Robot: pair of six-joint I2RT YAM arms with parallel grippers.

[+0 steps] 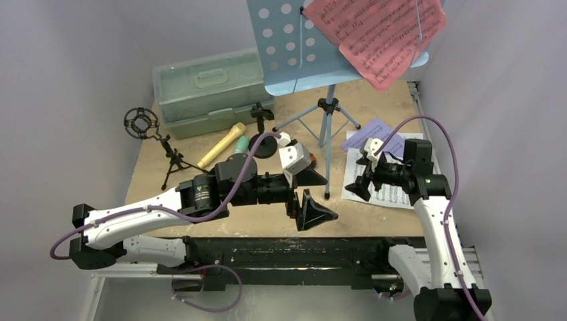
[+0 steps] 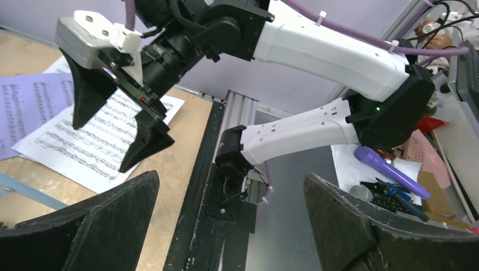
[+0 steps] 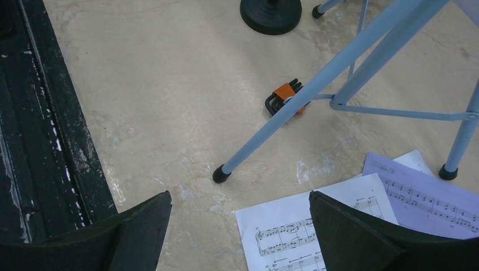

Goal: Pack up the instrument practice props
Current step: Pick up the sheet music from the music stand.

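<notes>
Hands both wide open, holding nothing: left hand (image 1: 319,195) mid-frame, right hand (image 1: 362,179) centre-right above white sheet (image 1: 394,195) and purple sheet (image 1: 374,132). Music rack (image 1: 289,50) w/ red sheet (image 1: 378,33) stands top centre; tan mic (image 1: 220,146), teal mic (image 1: 242,142), ring-top holder (image 1: 142,123), round-base holder (image 1: 262,150) sit left, nr green case (image 1: 207,90).

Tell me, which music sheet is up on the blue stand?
The red music sheet sits on the light-blue rack; the purple sheet and white sheet lie on the table.
</notes>
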